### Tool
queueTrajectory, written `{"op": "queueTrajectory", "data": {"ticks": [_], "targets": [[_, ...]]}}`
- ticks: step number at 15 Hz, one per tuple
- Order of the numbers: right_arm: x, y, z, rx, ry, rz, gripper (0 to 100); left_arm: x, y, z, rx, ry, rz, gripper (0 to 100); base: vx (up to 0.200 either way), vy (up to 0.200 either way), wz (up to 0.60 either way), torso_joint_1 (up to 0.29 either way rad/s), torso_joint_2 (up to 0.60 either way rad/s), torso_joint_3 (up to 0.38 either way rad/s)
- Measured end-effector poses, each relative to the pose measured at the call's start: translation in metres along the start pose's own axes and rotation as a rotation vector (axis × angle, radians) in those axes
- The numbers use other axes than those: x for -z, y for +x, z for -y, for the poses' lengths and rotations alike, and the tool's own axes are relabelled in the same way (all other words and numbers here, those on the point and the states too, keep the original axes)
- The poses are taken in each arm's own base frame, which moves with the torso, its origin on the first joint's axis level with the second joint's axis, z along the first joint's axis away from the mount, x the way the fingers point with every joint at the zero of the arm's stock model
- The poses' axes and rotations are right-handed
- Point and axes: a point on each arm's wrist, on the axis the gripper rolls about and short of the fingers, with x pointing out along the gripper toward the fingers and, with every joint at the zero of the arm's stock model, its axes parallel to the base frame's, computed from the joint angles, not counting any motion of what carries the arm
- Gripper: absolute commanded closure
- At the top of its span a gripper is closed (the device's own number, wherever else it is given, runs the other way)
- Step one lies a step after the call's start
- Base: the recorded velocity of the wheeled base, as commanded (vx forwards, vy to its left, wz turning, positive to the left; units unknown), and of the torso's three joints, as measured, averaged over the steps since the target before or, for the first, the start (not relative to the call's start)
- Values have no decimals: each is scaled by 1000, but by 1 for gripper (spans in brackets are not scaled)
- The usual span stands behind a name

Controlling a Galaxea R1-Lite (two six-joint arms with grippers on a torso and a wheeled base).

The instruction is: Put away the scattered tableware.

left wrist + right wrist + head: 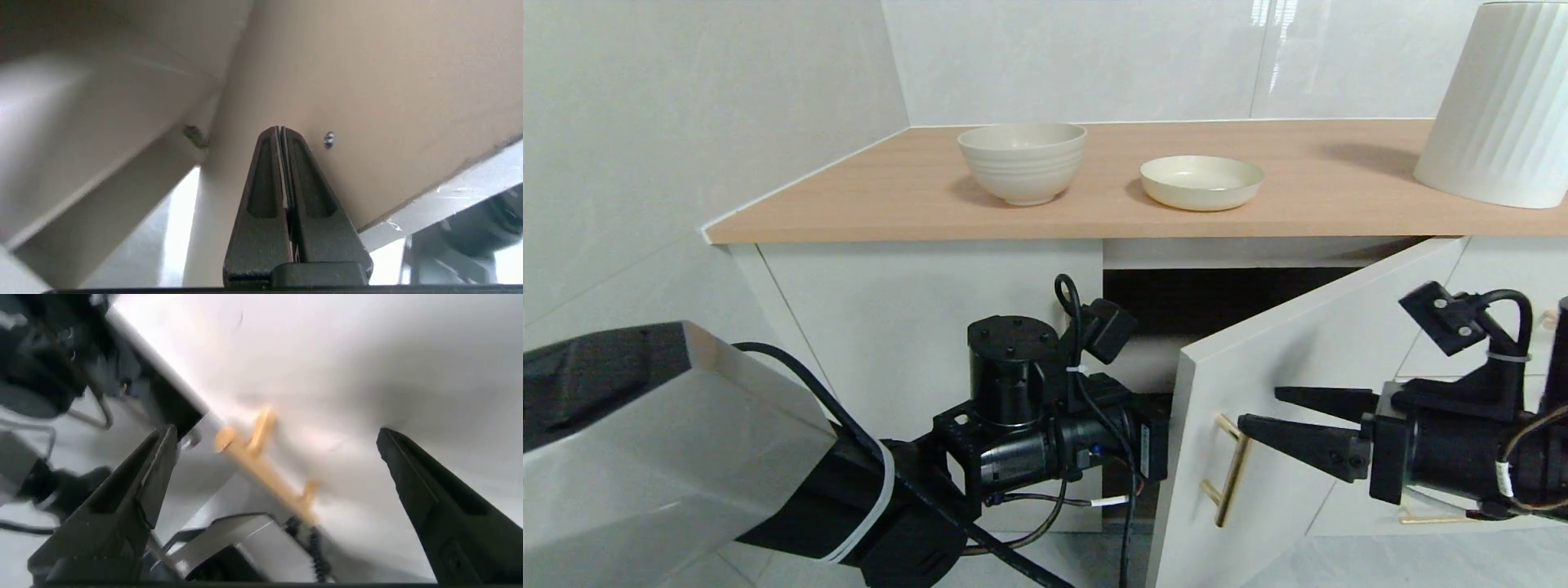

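Observation:
On the wooden counter stand a deep ribbed cream bowl and, to its right, a shallow cream dish. Below them a white cabinet door with a gold handle stands partly open. My right gripper is open just in front of the door's outer face, its fingers level with the handle and apart from it. My left arm goes in behind the door's free edge. There the left gripper is shut and empty, its tips by the door's inner face.
A tall white ribbed container stands at the counter's right end. The dark cabinet opening lies under the counter between the fixed left panel and the swung door. A tiled wall closes off the left side.

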Motion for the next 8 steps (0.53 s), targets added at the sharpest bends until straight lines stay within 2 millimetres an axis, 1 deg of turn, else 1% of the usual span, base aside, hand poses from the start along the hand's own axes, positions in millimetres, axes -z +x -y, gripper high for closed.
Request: {"op": "queueTrajectory", "data": {"ticks": [1,4,6,8], "targets": [[5,-11,-2,32,-13,-37,0,-2,-1,1,1,4,10,100,0,0,0,0,0,0],[13,-40,-11,86,-77,-42,0,-4,-5,-1,-16,4,19,100,0,0,0,0,0,0],[23,-56,-17,86,-70,-73,0,-4,-5,1,-14,5,19,100,0,0,0,0,0,0],[26,-67,-22,79,-73,-76,0,-4,-5,1,-15,5,19,100,0,0,0,0,0,0]]}}
